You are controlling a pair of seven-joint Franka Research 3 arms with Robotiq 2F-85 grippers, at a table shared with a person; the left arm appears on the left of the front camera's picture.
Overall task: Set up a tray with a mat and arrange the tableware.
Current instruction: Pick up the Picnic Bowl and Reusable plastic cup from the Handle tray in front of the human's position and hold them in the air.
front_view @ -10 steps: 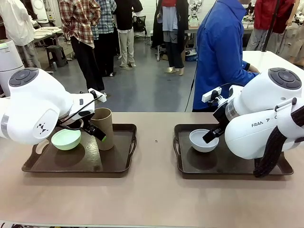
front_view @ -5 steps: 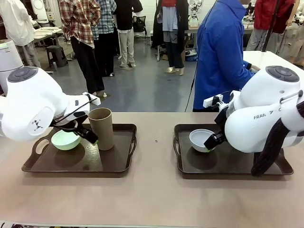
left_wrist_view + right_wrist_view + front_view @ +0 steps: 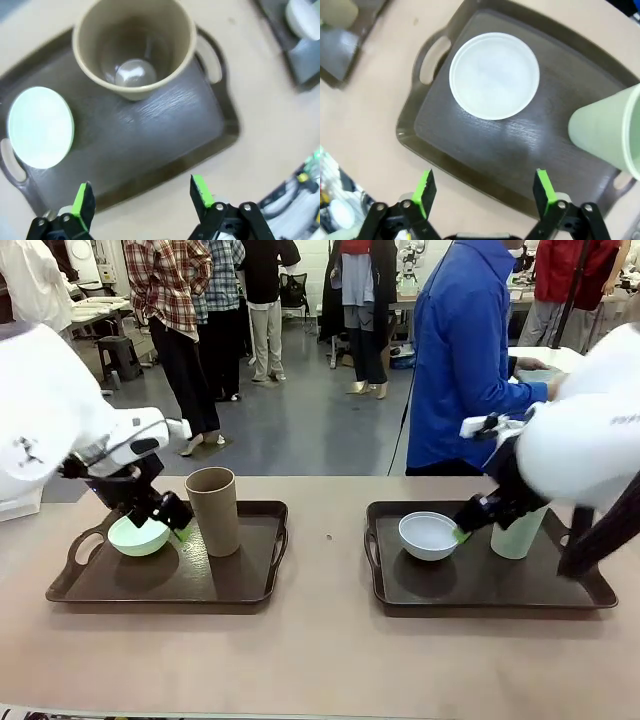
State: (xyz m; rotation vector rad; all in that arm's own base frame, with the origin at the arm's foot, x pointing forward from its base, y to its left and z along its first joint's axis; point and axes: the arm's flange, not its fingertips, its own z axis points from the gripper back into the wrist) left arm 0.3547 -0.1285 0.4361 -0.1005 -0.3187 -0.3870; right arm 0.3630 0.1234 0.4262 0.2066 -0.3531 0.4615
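Mint green bowl point(image 3: 138, 536) and brown cup point(image 3: 213, 510) are sharing one tray point(image 3: 250, 585); my left fingers point(image 3: 82, 200) and right fingers point(image 3: 426, 187) are hanging wide apart, empty.

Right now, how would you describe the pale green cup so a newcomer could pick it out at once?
Of the two dark trays on the table, take the right tray. It carries a low pale bowl and, farther right, the pale green cup, standing upright. It is the only tall vessel on that tray; the brown cup stands on the left tray.
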